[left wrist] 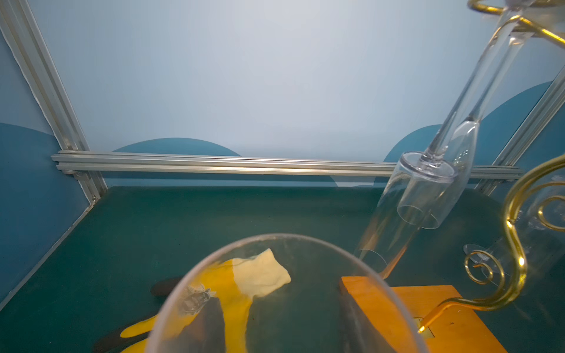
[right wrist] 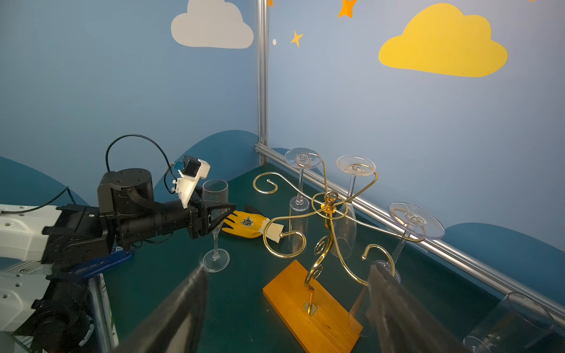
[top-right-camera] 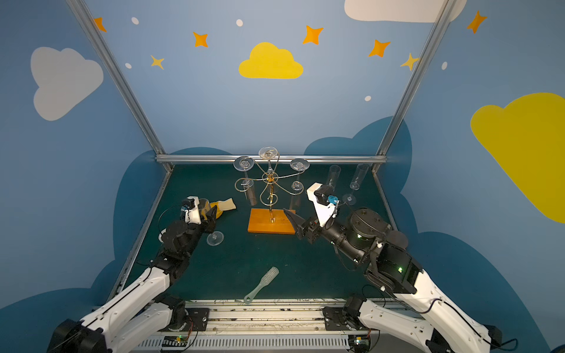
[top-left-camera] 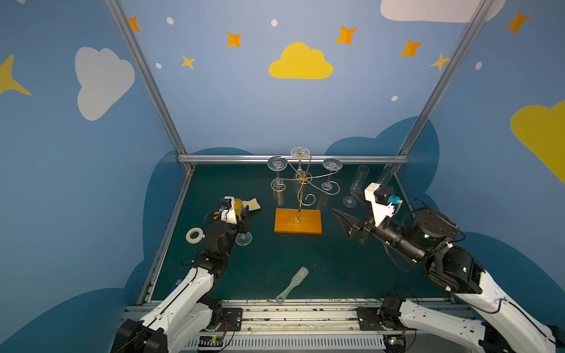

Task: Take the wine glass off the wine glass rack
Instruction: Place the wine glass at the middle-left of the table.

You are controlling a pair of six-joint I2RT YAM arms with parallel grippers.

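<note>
While your left arm reaches low across the mat, its left gripper (right wrist: 221, 212) is closed around the bowl of the wine glass (right wrist: 215, 195), which stands upright, off the wine glass rack (top-left-camera: 287, 224), at the rack's 9 o'clock. Your right arm bends down toward the rack from 3 o'clock; the right gripper (top-left-camera: 344, 220) is spread wide and holds nothing.
</note>
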